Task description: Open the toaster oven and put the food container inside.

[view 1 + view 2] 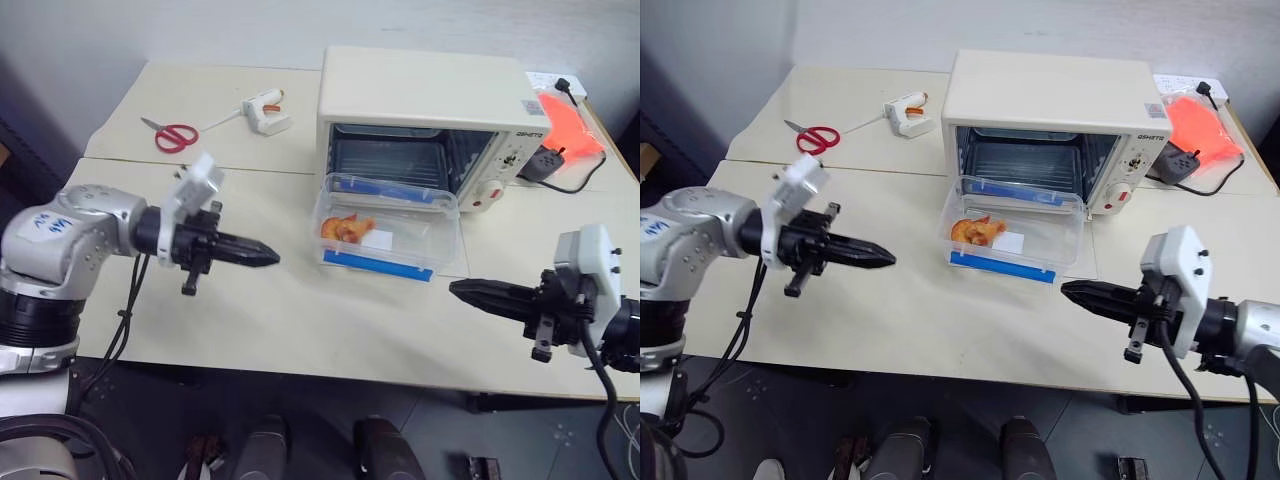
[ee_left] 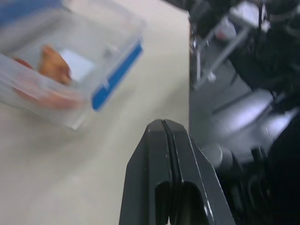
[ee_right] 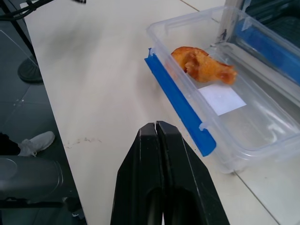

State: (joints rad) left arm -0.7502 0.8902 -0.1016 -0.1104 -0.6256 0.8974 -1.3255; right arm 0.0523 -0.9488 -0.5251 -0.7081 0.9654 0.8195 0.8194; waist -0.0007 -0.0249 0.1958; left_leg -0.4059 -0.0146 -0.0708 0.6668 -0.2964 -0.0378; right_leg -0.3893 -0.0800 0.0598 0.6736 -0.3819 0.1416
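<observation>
The cream-white toaster oven [image 1: 430, 95] stands at the back of the table with its dark cavity open. The clear food container [image 1: 385, 228] with blue clips lies right in front of the opening, apparently on the lowered door, with orange food [image 3: 202, 66] inside. My left gripper [image 1: 268, 257] is shut and empty, hovering over the table left of the container and pointing toward it. To the right and nearer the front edge, my right gripper [image 1: 462, 291] is also shut and empty, pointing left. Both wrist views show closed fingers [image 3: 156, 129] and the food container [image 2: 70, 70] a short way ahead.
Red scissors [image 1: 175, 136] and a white glue gun [image 1: 266, 112] lie on the far left table. An orange object [image 1: 568, 125] and a black adapter [image 1: 544, 163] with its cable sit right of the oven. The table's front edge [image 1: 300, 365] runs nearer to me than both grippers.
</observation>
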